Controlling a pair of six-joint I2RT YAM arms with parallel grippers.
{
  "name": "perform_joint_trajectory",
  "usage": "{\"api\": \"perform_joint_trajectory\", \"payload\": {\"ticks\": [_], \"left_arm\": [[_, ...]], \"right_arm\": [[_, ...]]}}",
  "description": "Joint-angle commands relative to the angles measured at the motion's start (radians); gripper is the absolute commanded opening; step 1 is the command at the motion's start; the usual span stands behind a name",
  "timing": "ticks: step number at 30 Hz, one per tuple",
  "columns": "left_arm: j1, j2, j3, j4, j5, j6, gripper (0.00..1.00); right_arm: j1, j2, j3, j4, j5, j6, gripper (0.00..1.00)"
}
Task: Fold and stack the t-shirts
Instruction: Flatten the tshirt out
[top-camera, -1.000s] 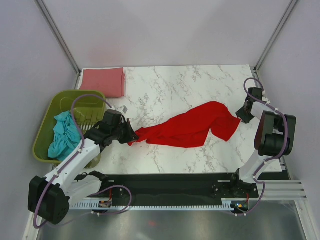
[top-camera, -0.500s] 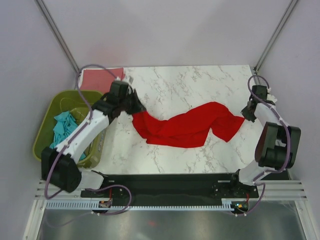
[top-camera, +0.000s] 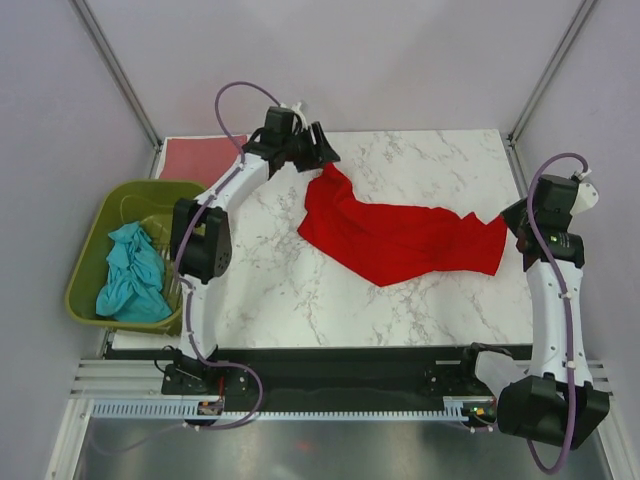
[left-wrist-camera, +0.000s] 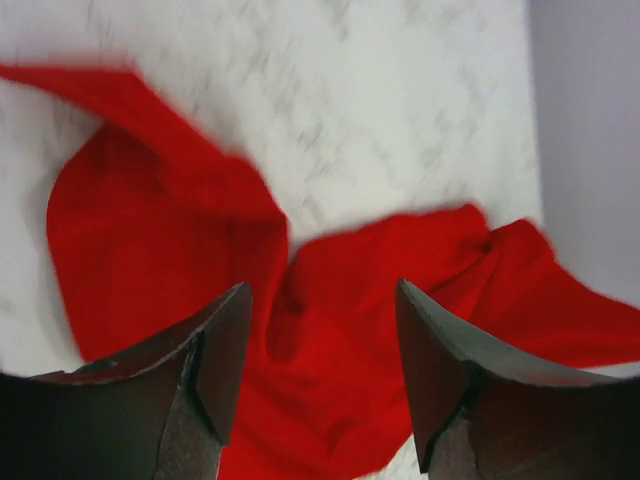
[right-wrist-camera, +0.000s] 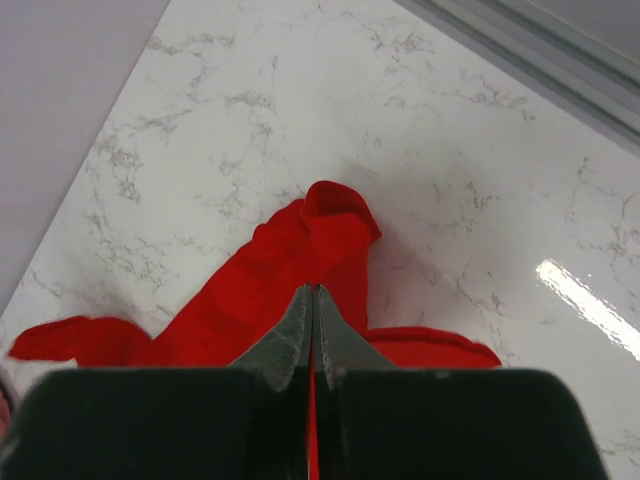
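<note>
Across the middle of the overhead frame, the red t-shirt (top-camera: 400, 235) is lying rumpled in a long diagonal band on the bench (top-camera: 420, 160), running from upper left down toward the right edge. At the upper centre the left pincer (top-camera: 322, 152) is hovering with its jaws apart just above the shirt's upper-left end, holding nothing. At the right edge the right pincer (top-camera: 512, 222) is standing with its jaws together, and a sliver of red between them suggests it is clamping the shirt's right end. The pink t-shirt (top-camera: 195, 158) is lying flat at the bench's upper-left corner, and the teal t-shirt (top-camera: 130, 285) is sitting bunched in the olive basket (top-camera: 88, 245) at the left. Judging by this, the spreading step is under way, since the red shirt is not yet flat. The next move is calling for the left pincer to take a fresh grip on a corner, so both arms can draw the cloth taut before any fold.
</note>
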Motion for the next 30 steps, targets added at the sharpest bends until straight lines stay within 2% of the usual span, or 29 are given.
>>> {"api": "perform_joint_trajectory", "payload": {"ticks": [1, 3, 5, 6, 8, 11, 18, 25, 27, 28, 30], "left_arm": [[-0.033, -0.216, -0.210, -0.024, -0.082, 0.116, 0.67], [-0.075, -0.361, -0.416, -0.024, -0.165, 0.130, 0.67], [-0.111, -0.449, -0.555, -0.024, -0.243, 0.120, 0.66], [-0.147, -0.486, -0.684, -0.022, -0.309, 0.092, 0.66], [-0.189, -0.555, -0.831, -0.007, -0.350, 0.043, 0.66], [-0.220, -0.557, -0.922, 0.044, -0.365, 0.005, 0.66], [-0.241, -0.419, -0.869, 0.061, -0.465, -0.038, 0.69], [-0.248, -0.264, -0.778, 0.059, -0.436, -0.074, 0.66], [-0.248, -0.238, -0.783, 0.058, -0.431, -0.084, 0.58], [-0.248, -0.236, -0.783, 0.053, -0.429, -0.084, 0.36], [-0.248, -0.253, -0.788, 0.047, -0.445, -0.078, 0.16]], "right_arm": [[-0.004, -0.017, -0.026, 0.006, -0.074, 0.027, 0.00], [-0.003, -0.008, -0.011, 0.010, -0.110, 0.021, 0.00], [-0.004, -0.005, -0.011, 0.030, -0.136, 0.025, 0.00], [-0.004, -0.004, -0.012, 0.035, -0.147, 0.024, 0.00], [-0.004, -0.001, -0.012, 0.043, -0.169, 0.022, 0.00], [-0.004, 0.000, -0.018, 0.056, -0.187, 0.015, 0.00], [-0.004, -0.033, -0.043, 0.067, -0.189, 0.004, 0.00], [-0.004, -0.065, -0.052, 0.050, -0.196, -0.013, 0.00], [-0.004, -0.076, -0.038, 0.046, -0.196, -0.014, 0.00], [-0.004, -0.079, -0.031, 0.041, -0.196, -0.014, 0.00], [-0.004, -0.086, -0.009, 0.032, -0.196, -0.016, 0.00]]}}
